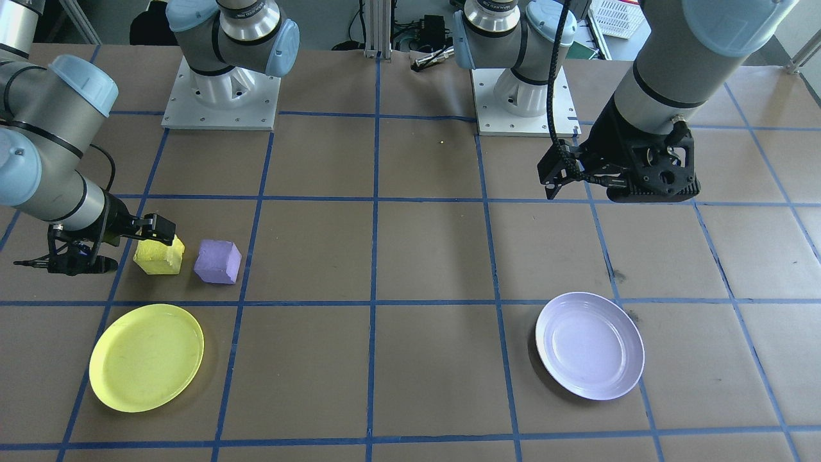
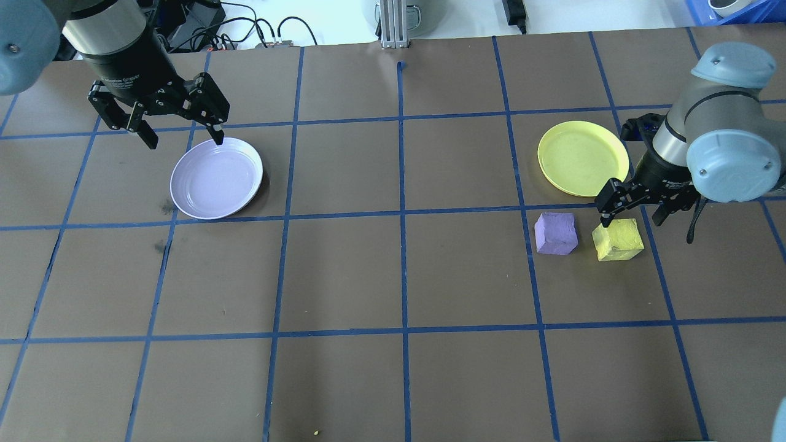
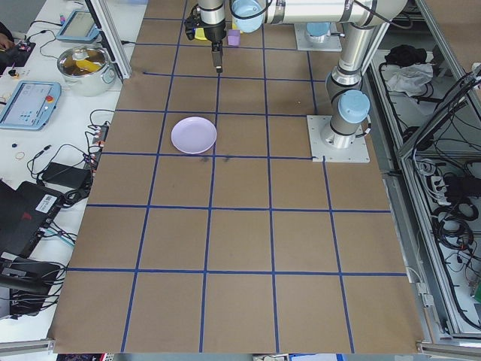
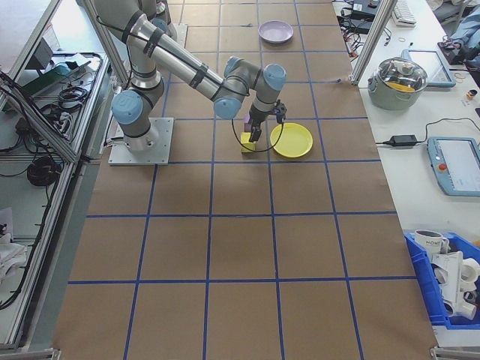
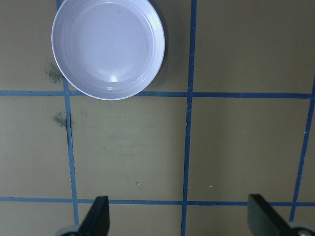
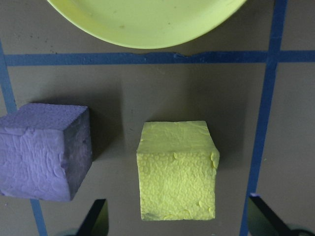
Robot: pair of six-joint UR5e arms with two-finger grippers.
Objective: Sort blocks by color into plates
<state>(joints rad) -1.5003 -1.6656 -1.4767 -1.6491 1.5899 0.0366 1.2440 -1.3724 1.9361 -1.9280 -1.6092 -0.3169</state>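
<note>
The yellow block (image 2: 617, 239) and the light purple block (image 2: 556, 233) sit side by side on the brown table, just short of the yellow plate (image 2: 583, 158). My right gripper (image 2: 632, 216) hangs open low over the yellow block (image 6: 177, 172). Its fingers stand apart on either side of that block, with the purple block (image 6: 42, 150) beside it. The pale lavender plate (image 2: 216, 178) lies empty on the other half of the table. My left gripper (image 2: 184, 140) hovers open above the table near that plate, holding nothing. Both plates are empty.
Blue tape lines (image 2: 402, 215) divide the brown table into squares. The two arm bases (image 1: 221, 102) (image 1: 523, 102) stand at the robot's edge. A side bench holds a pot (image 4: 405, 75) and a tablet (image 4: 456, 165). A blue bin (image 4: 450, 277) stands past the table's end.
</note>
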